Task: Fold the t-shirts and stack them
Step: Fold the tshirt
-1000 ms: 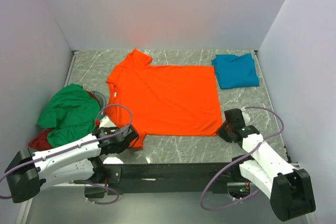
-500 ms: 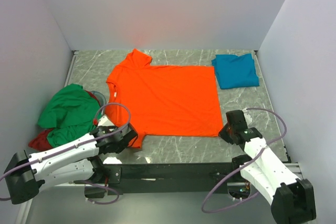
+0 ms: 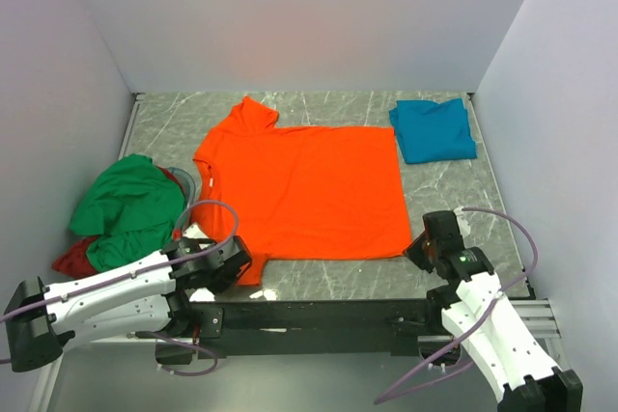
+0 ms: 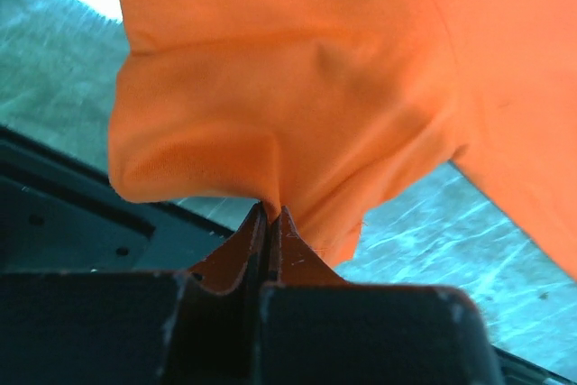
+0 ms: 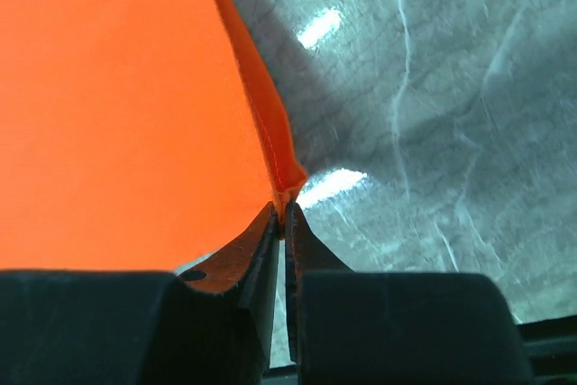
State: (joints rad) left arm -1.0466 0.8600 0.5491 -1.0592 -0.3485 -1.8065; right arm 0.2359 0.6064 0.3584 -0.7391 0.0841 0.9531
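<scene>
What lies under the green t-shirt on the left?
A dark red t-shirt pokes out beneath the near-left edge of the green t-shirt; the rest of it is covered.

Marble table [image 3: 328,282], orange t-shirt [image 3: 309,190], teal t-shirt [image 3: 433,130], green t-shirt [image 3: 126,205]

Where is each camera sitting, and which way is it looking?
Top camera: high behind the arms, looking down on the table, orange t-shirt, teal t-shirt, green t-shirt; left arm and right arm show.
Left wrist camera: on the left arm, looking forward past the left gripper, shut on the orange t-shirt's sleeve.
Right wrist camera: on the right arm, looking forward past the right gripper, shut on its hem corner.
Shared: all three see the orange t-shirt and the table.
</scene>
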